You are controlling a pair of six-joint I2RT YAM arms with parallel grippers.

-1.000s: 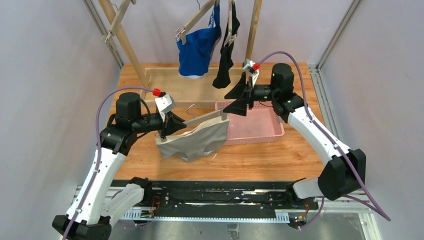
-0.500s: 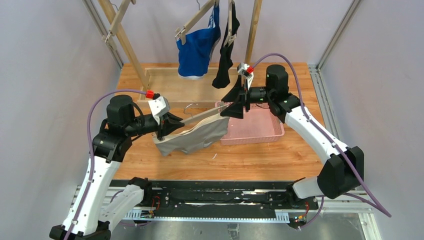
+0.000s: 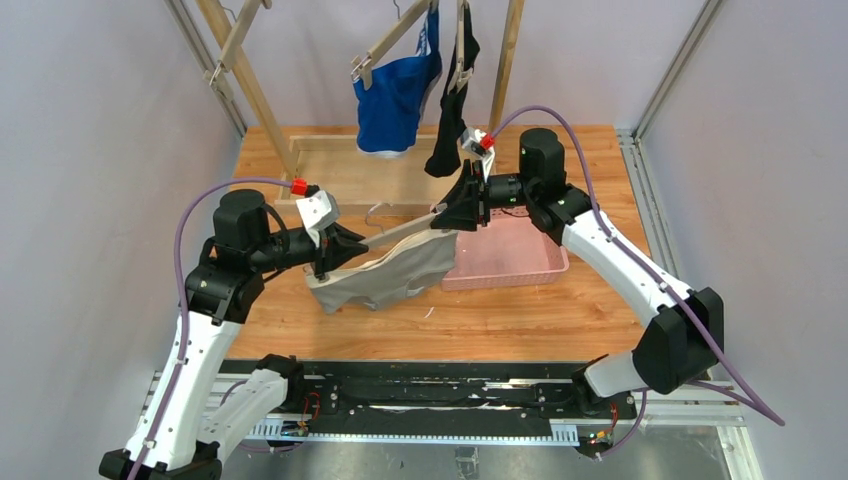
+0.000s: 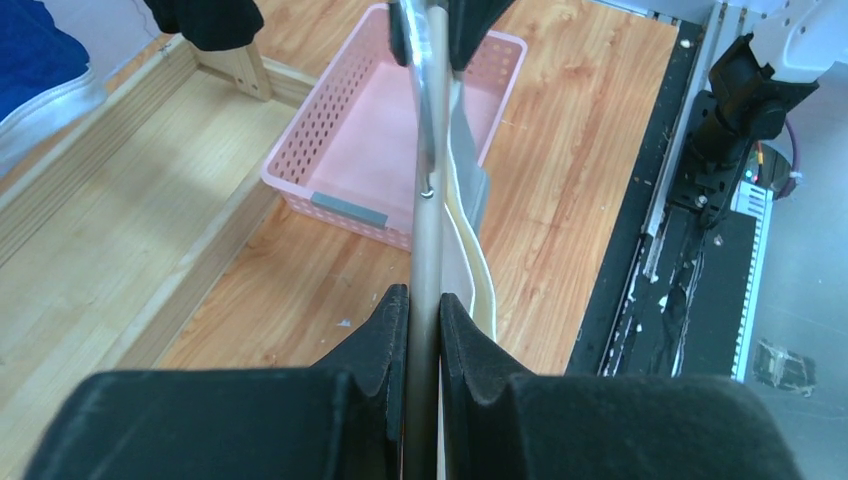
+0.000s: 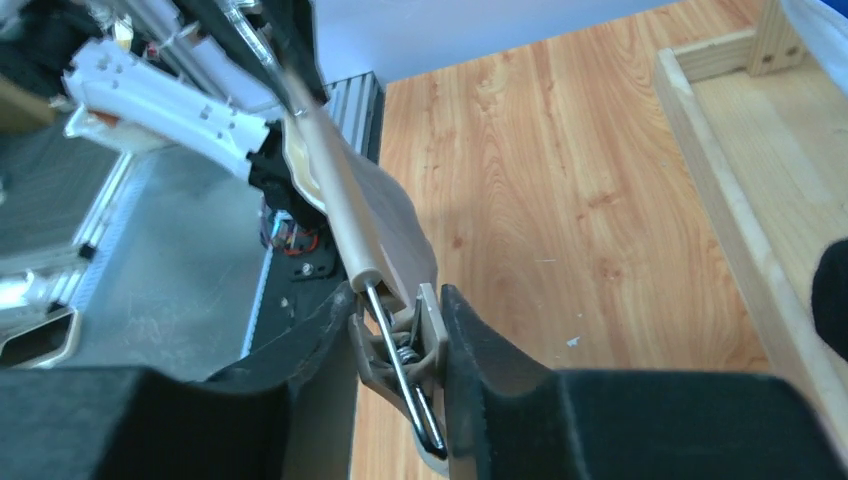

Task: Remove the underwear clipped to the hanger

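The light grey briefs (image 3: 385,275) hang from a wooden hanger bar (image 3: 400,232) above the table (image 3: 520,310), with the pink basket (image 3: 520,262) at their 3 o'clock. The left gripper (image 3: 345,250) is clamped on the bar's 9 o'clock end. The right gripper (image 3: 450,213) squeezes the hanger clip (image 5: 405,345), hiding where the fabric meets it. The blue briefs (image 3: 395,100) and black sock (image 3: 450,120) hang at 12 o'clock, their hangers cut off at the top.

Matt cloth briefs (image 3: 400,272), smooth wooden hanger (image 4: 428,240), perforated plastic basket (image 3: 520,270), grained wooden table (image 3: 590,310)

No text, label, brand, number or sign can be read in any of the three views; nothing legible shows anywhere.
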